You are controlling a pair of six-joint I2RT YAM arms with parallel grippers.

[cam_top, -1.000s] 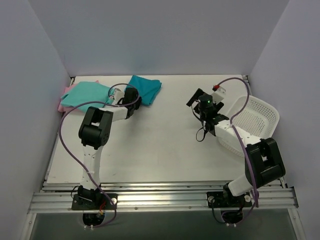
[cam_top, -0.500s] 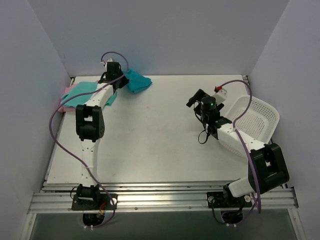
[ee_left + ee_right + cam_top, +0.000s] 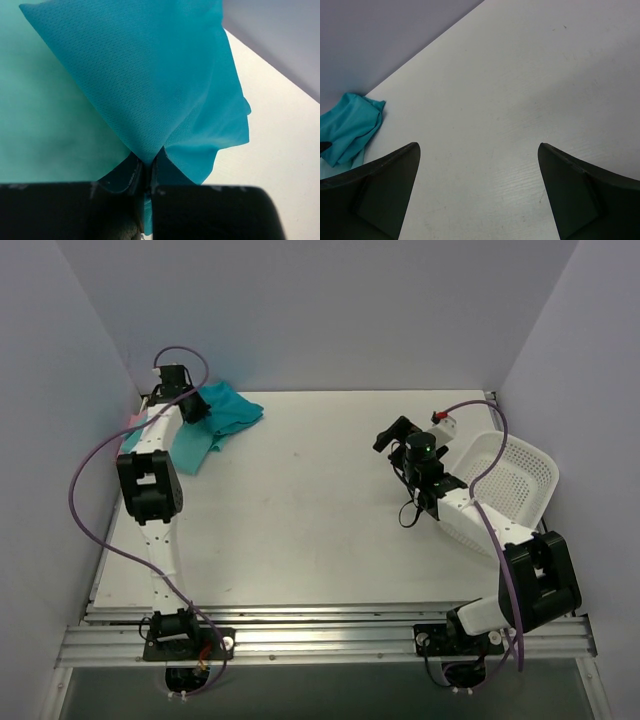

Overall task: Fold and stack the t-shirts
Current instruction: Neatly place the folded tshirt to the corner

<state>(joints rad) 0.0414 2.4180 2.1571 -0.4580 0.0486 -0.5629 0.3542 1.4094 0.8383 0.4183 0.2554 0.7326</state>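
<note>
white table (image 3: 320, 500): fine-mesh teal t-shirt (image 3: 150, 85) bunched in folds over mint t-shirt (image 3: 45, 125).

Bright, even, diffuse light from overhead here. The white table (image 3: 320, 500) only picks up faint soft shadows, no real glare. Left wrist view is crisp on the teal t-shirt (image 3: 150, 75) weave, but the mint t-shirt (image 3: 50, 125) beside it looks soft.

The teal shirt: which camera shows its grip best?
Left wrist view: the teal shirt fills it, pinched in the shut left gripper. The top view shows it small, far left; the right wrist view, only a distant piece.
</note>
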